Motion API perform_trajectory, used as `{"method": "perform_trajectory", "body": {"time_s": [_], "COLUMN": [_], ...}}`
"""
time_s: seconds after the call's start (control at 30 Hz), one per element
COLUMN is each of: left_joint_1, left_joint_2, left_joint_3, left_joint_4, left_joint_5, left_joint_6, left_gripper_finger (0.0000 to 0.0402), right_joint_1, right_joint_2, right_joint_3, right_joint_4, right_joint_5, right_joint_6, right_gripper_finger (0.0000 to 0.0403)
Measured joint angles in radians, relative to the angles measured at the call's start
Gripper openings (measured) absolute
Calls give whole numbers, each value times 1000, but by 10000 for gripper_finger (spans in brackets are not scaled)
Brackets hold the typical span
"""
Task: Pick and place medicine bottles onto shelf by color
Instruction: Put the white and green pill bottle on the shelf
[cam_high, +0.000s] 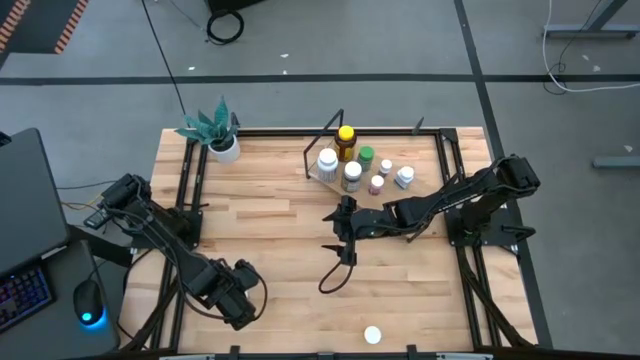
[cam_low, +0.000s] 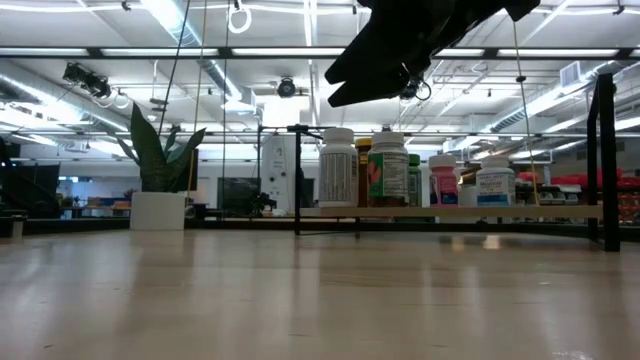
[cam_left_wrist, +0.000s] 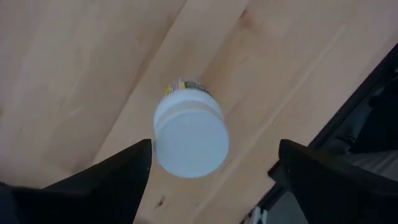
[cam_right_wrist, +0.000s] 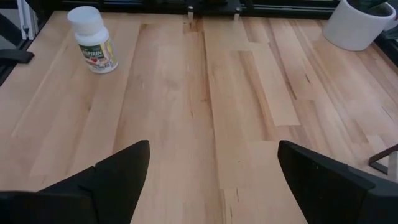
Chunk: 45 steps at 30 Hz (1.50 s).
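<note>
High view: the shelf (cam_high: 325, 172) sits at the table's far edge, and I place everything from it. On it stand the medicine bottles (cam_high: 352, 160): an amber one with a yellow cap (cam_high: 346, 140) at the back, a green-capped one (cam_high: 366, 156) beside it, the white-capped ones and a pinkish one (cam_high: 377, 184) nearer the front. One stray white-capped bottle (cam_high: 372, 335) stands alone at the front-left of the table, well apart from the shelf. Its label reads "ASPIRIN" (cam_right_wrist: 94, 53) in my right wrist view; the labels on the shelf are too small to read.

My right claw (cam_high: 347, 246) hangs just in front of the shelf, fingers spread, gripping nothing. My left claw (cam_high: 240, 298) waits near the front-left, also spread and empty, above the stray bottle in its wrist view. A potted plant (cam_high: 214, 130) stands left of the shelf.
</note>
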Motion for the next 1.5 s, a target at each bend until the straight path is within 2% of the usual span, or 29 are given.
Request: {"method": "perform_trajectory", "body": {"time_s": [0.23,0.53,0.63,0.77,0.9,1.23,1.5], "left_joint_1": [-2,-3,-3,0,14,37,75], "left_joint_2": [0,0,-1,0,0,0,0], "left_joint_3": [0,0,-44,-141,-180,-187,-187], "left_joint_4": [-82,-69,-37,71,102,121,129], "left_joint_5": [19,-9,-3,68,70,50,29], "left_joint_6": [2,-28,-43,-58,-50,16,34], "left_gripper_finger": [355,355,355,355,351,323,315], "right_joint_1": [0,0,0,1,2,2,3], "right_joint_2": [0,0,0,0,0,0,0], "right_joint_3": [0,0,0,0,0,0,0], "right_joint_4": [0,-1,-1,-3,-4,-8,-16], "right_joint_5": [0,0,0,0,1,1,0], "right_joint_6": [0,0,0,4,11,13,11], "right_gripper_finger": [363,363,363,363,363,363,363]}}
